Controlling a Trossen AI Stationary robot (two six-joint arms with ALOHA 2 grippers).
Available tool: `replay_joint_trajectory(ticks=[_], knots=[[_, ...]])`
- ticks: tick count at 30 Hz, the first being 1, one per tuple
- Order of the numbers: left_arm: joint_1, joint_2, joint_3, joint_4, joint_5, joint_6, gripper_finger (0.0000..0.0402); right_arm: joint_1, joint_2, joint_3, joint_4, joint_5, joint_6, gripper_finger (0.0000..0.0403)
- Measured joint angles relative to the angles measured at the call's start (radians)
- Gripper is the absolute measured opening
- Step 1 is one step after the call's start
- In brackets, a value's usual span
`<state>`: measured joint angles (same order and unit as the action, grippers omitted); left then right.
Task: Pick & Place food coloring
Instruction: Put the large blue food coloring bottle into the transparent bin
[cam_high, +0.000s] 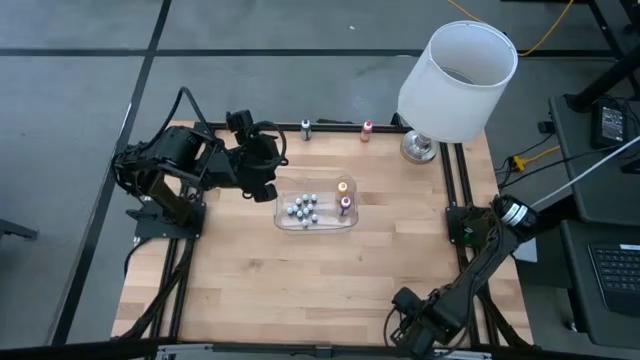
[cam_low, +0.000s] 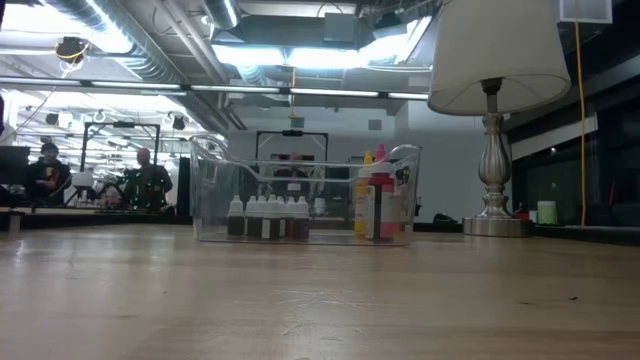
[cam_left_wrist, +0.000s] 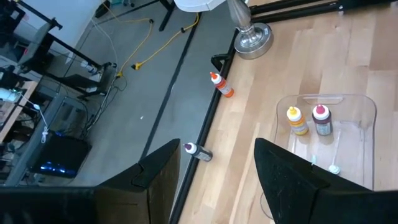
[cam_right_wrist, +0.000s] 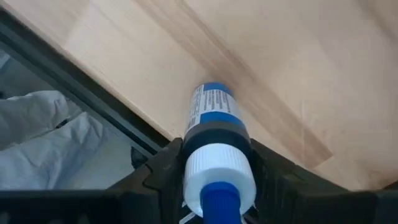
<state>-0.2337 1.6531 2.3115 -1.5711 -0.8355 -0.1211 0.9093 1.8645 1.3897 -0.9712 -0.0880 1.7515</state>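
Closing around a blue bottle (cam_right_wrist: 214, 118), the right claw (cam_right_wrist: 217, 180) sits low at the near edge of the desk (cam_high: 300, 280), close to its right corner. The right wrist view shows the bottle lying between the two dark fingers, white cap and blue tip toward the camera and label pointing out over the wood. The fingers stand at the bottle's sides, so I judge a grip is forming, though I cannot tell if it is firm yet.

The clear tub (cam_high: 318, 226) in the middle of the desk looks like the goal. A yellow bottle (cam_high: 342, 186) and a dark purple bottle (cam_high: 345, 204) stand upright at its right end, with a cluster of small pale-capped vials (cam_high: 303, 209) to their left.

Two bottles remain outside, at the far edge of the desk: a red-orange one (cam_high: 367, 130) and a dark one with a pale cap (cam_high: 306, 128).

The left claw (cam_left_wrist: 214, 180) waits at the tub's left end with its fingers half open and nothing between them, probably leaving the tub's open top free for the other arm.
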Motion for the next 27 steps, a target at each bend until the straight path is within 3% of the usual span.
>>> replay_joint_trajectory(ticks=[10, 19, 27], knots=[[0.0, 0.0, 0.0, 0.0, -0.016, 0.038, 0.02, -0.145, -0.002, 0.18, -0.318, 0.007, -0.393, 0.0152], [0.0, 0.0, 0.0, 0.0, -0.015, 0.032, 0.02, -0.349, -0.002, 0.344, -0.358, 0.136, -0.889, 0.0157], [0.0, 0.0, 0.0, 0.0, 0.007, 0.008, 0.02, -0.544, -0.002, 0.404, -0.357, 0.141, -1.255, 0.0158]])
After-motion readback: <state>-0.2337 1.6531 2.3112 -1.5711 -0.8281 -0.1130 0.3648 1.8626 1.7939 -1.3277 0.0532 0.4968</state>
